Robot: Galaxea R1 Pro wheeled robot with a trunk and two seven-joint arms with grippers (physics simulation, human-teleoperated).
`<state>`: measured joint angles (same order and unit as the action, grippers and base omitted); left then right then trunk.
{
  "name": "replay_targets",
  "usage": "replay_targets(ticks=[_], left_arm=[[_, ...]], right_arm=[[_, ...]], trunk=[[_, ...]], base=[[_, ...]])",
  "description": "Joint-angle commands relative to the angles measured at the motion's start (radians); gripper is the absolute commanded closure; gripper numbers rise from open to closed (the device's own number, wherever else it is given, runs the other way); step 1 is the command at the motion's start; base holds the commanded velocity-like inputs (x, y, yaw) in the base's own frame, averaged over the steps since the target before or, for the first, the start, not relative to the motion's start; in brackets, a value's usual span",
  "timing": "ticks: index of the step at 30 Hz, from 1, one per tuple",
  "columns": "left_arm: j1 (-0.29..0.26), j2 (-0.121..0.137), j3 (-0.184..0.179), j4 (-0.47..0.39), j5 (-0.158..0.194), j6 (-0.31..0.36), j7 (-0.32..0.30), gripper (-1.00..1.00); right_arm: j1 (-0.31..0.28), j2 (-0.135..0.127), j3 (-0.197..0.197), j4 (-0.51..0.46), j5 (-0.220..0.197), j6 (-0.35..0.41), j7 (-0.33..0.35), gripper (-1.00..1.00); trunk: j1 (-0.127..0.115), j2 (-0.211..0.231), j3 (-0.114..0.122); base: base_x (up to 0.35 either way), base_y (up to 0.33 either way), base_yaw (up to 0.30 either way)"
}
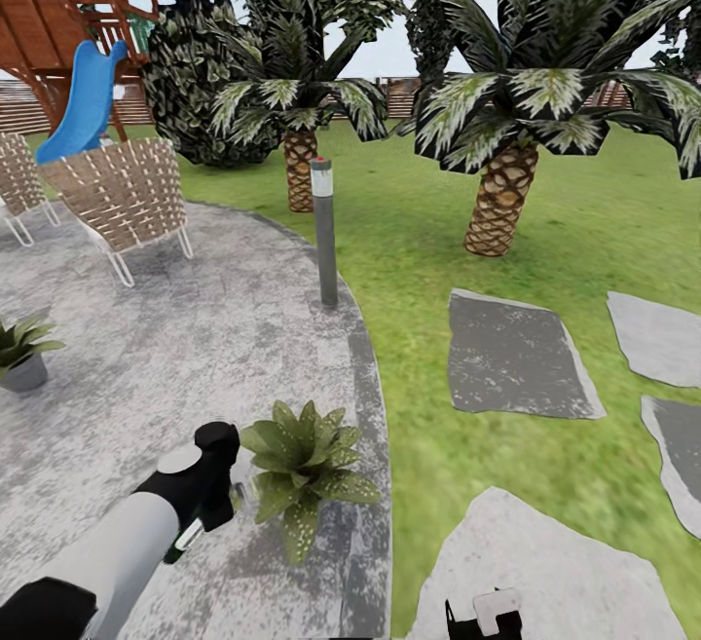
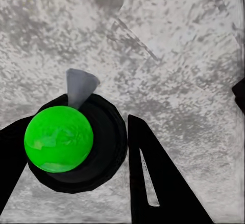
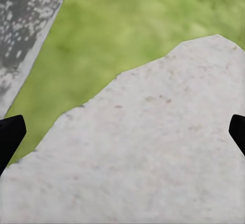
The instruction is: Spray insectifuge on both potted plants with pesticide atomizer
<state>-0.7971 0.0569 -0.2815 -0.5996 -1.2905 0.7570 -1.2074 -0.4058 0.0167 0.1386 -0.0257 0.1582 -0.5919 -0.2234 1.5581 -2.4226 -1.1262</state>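
Two potted plants sit on the paved patio (image 1: 146, 367): one (image 1: 304, 470) just beside the left gripper (image 1: 216, 494), the other (image 1: 21, 353) well apart. The left gripper's fingers (image 2: 153, 183) pinch the atomizer (image 2: 74, 142), its green top toward the wrist camera. The right gripper (image 3: 122, 132) is spread wide over a stepping stone (image 3: 153, 157) beside grass.

One potted plant (image 1: 304, 470) stood on the patio (image 1: 185, 357) near its right edge, with the left gripper (image 1: 226, 484) just to its left; the other potted plant (image 1: 23, 353) sat far off at the patio's left. A lamp post (image 1: 324, 231) rose behind the nearer plant, wicker chairs (image 1: 122, 202) behind and left. Stepping stones (image 1: 516, 353) lay in the lawn (image 1: 419, 231) to the right, palms (image 1: 501, 197) beyond them.
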Motion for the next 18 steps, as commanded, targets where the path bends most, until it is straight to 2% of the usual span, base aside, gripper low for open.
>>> replay_targets(ticks=[1, 5, 7, 8, 9, 11, 13, 15, 18], left_arm=[[0.001, 0.004, -0.004, 0.033, -0.003, 0.006, -0.004, 1.00], [0.017, 0.009, 0.002, 0.073, 0.003, 0.000, 0.010, 1.00], [0.019, 0.003, 0.010, 0.072, 0.013, -0.001, 0.060, 1.00], [0.019, 0.001, 0.018, 0.072, 0.023, -0.001, 0.085, 1.00], [0.019, -0.005, 0.038, 0.071, 0.055, -0.002, 0.135, 1.00], [0.019, -0.008, 0.045, 0.059, 0.094, -0.002, 0.175, 1.00], [0.018, -0.006, 0.047, 0.024, 0.113, -0.002, 0.188, 1.00], [0.018, -0.001, 0.048, -0.019, 0.119, -0.001, 0.187, 1.00], [0.018, -0.005, 0.050, -0.034, 0.121, -0.003, 0.189, 1.00]], right_arm=[[-0.001, 0.000, 0.006, 0.001, 0.007, 0.000, -0.011, -1.00], [-0.001, 0.000, 0.006, 0.002, 0.007, 0.000, -0.010, -1.00], [-0.001, 0.000, 0.006, 0.001, 0.007, 0.000, -0.010, -1.00], [-0.001, 0.000, 0.006, 0.001, 0.007, 0.000, -0.011, -1.00], [-0.001, 0.000, 0.006, 0.001, 0.007, 0.000, -0.010, -1.00], [-0.001, 0.000, 0.006, 0.001, 0.007, 0.000, -0.011, -1.00], [-0.001, 0.000, 0.006, 0.001, 0.007, 0.000, -0.011, -1.00], [-0.001, 0.000, 0.006, 0.001, 0.007, 0.000, -0.010, -1.00], [-0.001, 0.000, 0.006, 0.002, 0.007, 0.000, -0.010, -1.00]], trunk=[[0.000, 0.000, -0.001], [0.000, 0.000, -0.001], [0.000, 0.000, -0.001], [0.000, 0.000, -0.001], [0.000, 0.000, -0.001], [0.000, 0.000, -0.001], [0.000, 0.000, -0.001], [0.000, 0.000, -0.001], [0.000, 0.000, -0.001]], base=[[0.000, 0.005, -0.002], [0.000, 0.001, -0.001], [0.000, 0.000, 0.000], [0.000, 0.000, 0.000], [0.000, 0.000, 0.000], [0.000, 0.000, 0.000], [0.000, 0.000, 0.000], [0.000, 0.000, 0.000], [0.000, 0.000, 0.000]])
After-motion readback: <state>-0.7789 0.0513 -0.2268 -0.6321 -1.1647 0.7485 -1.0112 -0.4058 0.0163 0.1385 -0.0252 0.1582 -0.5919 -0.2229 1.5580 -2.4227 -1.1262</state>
